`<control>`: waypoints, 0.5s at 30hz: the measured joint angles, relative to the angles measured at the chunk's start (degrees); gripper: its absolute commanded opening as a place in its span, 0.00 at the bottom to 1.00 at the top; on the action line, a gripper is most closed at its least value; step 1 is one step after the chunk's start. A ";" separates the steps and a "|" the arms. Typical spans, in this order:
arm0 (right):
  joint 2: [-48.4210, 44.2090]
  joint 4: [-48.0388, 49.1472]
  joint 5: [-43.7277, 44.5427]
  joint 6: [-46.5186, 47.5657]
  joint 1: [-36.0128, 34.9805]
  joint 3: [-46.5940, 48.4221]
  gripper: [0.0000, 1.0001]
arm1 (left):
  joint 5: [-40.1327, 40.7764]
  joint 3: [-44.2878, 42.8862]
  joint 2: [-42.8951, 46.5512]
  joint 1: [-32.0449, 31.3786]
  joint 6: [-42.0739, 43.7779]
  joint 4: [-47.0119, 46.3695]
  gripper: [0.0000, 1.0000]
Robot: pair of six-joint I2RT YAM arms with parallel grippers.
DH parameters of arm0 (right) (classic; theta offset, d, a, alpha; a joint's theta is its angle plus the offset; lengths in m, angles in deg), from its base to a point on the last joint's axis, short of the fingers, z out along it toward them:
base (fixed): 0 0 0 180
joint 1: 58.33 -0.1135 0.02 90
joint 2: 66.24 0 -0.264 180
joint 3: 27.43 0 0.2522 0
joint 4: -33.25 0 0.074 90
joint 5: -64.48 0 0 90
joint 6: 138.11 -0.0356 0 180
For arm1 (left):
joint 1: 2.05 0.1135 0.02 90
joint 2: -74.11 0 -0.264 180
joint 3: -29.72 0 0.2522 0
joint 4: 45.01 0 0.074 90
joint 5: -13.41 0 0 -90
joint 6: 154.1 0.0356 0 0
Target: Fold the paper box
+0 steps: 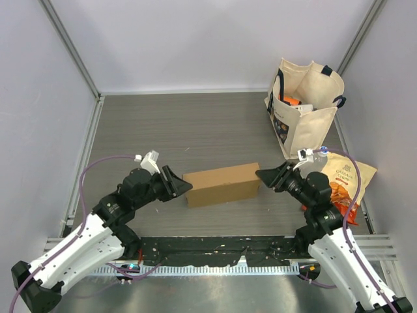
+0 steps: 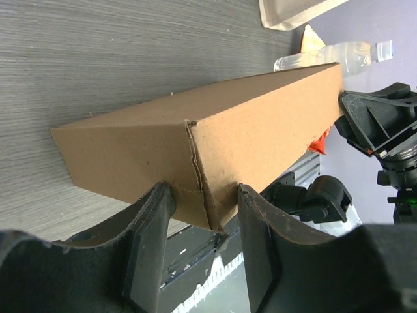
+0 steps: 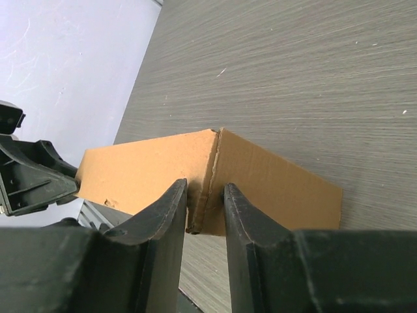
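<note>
A: Near edge first. Where do the arms stand?

B: Both arms reach in from the near edge of the worktop (image 1: pixel 195 124), angled toward each other. The left gripper (image 1: pixel 187 186) sits at the left end of the paper box (image 1: pixel 221 184), and the right gripper (image 1: pixel 260 175) is at its right end.

A: State of the left gripper?

B: Opening around the end of the paper box. In the left wrist view its fingers (image 2: pixel 153 222) straddle the end corner, one on each face, with cardboard filling the gap between them.

A: And the right one?

B: Clamped. In the right wrist view its fingers (image 3: pixel 171 208) stand close together with the box's corner seam pinched between them.

A: Box condition and position?

B: It is a closed long brown carton. It is over the middle of the worktop between the two grippers, the right end slightly farther than the left. The seam at the left end looks a little creased. It is lifted clear of the surface.

A: Anything farther out?

B: An orange snack bag (image 1: pixel 345 179) lies flat on the right, partly behind the right arm. A clear water bottle (image 2: pixel 339 55) stands near it. At the far right a cream tote bag (image 1: pixel 306 107) stands upright with its mouth open and something orange inside.
</note>
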 measured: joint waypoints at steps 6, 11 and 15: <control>1.60 9.46 -0.02 -1.55 0.02 -3.63 0.32 | -0.20 -2.47 -4.94 0.63 1.25 -0.87 0.42; 13.38 11.85 3.91 2.84 -0.42 2.25 0.29 | -1.01 -6.54 -12.22 3.41 2.67 -2.05 0.35; 25.88 12.07 6.14 5.84 -0.46 10.43 0.27 | -3.26 -10.43 -19.96 10.25 4.04 -5.84 0.33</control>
